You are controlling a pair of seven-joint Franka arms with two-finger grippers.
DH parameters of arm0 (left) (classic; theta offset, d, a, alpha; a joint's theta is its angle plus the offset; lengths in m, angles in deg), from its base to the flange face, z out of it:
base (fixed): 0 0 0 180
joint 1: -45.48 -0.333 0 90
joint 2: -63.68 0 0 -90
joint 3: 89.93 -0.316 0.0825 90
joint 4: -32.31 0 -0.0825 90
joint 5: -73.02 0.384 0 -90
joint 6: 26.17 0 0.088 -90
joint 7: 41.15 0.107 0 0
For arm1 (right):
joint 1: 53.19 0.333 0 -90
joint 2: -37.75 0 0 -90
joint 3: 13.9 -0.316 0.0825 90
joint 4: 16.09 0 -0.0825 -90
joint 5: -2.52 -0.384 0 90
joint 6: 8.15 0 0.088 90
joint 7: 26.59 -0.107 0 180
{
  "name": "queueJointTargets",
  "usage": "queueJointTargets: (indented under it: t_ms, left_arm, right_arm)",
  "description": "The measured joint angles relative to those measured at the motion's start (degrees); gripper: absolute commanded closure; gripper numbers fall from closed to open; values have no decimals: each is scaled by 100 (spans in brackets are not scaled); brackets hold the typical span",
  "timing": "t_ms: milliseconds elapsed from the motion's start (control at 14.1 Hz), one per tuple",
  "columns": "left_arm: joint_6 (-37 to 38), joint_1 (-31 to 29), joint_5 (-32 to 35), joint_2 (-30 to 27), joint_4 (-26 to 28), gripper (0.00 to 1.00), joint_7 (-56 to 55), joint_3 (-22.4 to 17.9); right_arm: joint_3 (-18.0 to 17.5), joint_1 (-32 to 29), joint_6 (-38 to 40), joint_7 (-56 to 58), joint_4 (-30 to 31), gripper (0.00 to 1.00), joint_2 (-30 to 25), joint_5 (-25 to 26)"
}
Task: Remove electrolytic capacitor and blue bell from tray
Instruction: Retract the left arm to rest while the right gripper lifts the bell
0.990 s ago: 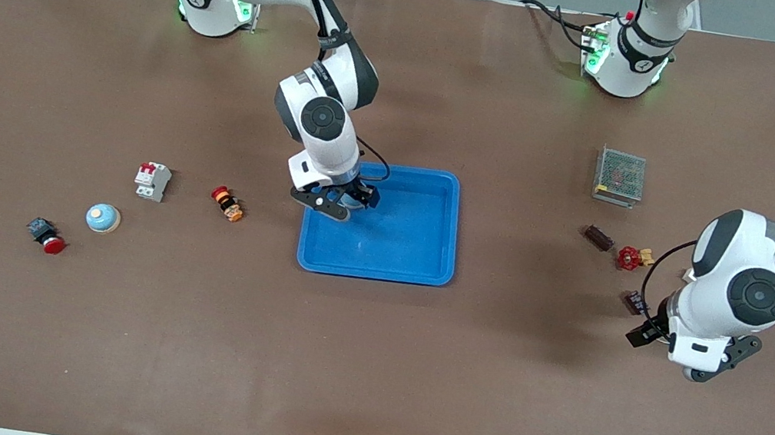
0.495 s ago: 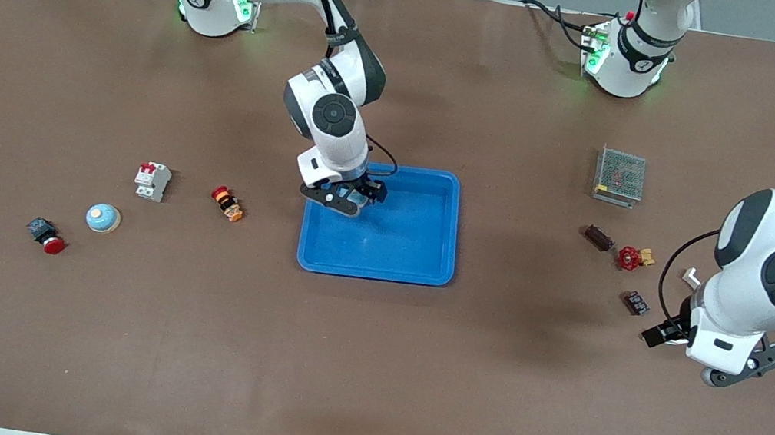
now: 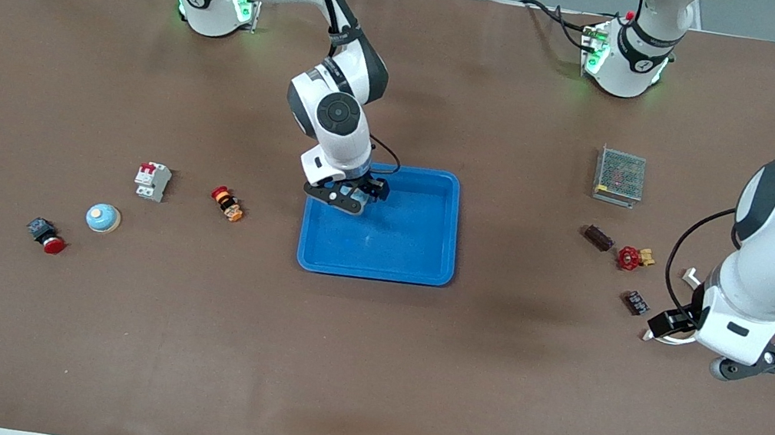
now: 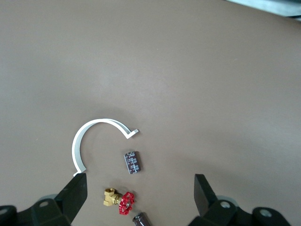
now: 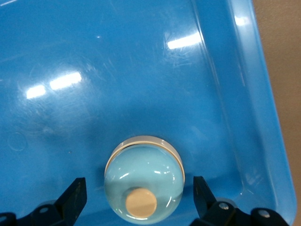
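Note:
A light-blue bell with a beige button sits in the blue tray near a corner, between the open fingers of my right gripper. In the front view that gripper is low over the tray corner toward the right arm's base and hides the bell. A second light-blue bell stands on the table. My left gripper is open and empty, up over a dark printed capacitor and the end of a brown capacitor. In the front view the gripper is beside the capacitors.
A red-and-brass valve and a white C-shaped clip lie by the capacitors. A metal mesh box sits nearer the left arm's base. A white breaker, an orange-red button and a red push button lie toward the right arm's end.
My left arm has lifted and swung toward its end of the table. My right gripper has shifted slightly toward the tray corner nearer its base.

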Motion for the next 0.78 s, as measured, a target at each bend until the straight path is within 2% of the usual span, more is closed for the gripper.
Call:
queueJointTargets:
  t_ms: [212, 353, 636, 777]
  left_arm:
    - [50, 20, -377, -279, -5, 0, 162, -8]
    - [221, 175, -781, -538, -8, 0, 466, -213]
    - [662, 977, -1563, -1178, -8, 0, 1310, -1287]
    - [848, 1252, -1837, -1441, -7, 0, 1820, -1717]
  right_arm:
    - [8, 0, 1, 0, 1, 0, 3, 0]
    - [9, 0, 1, 0, 2, 1, 3, 0]
    - [10, 1, 1, 0, 3, 31, 5, 0]
    - [11, 1, 1, 0, 3, 43, 6, 0]
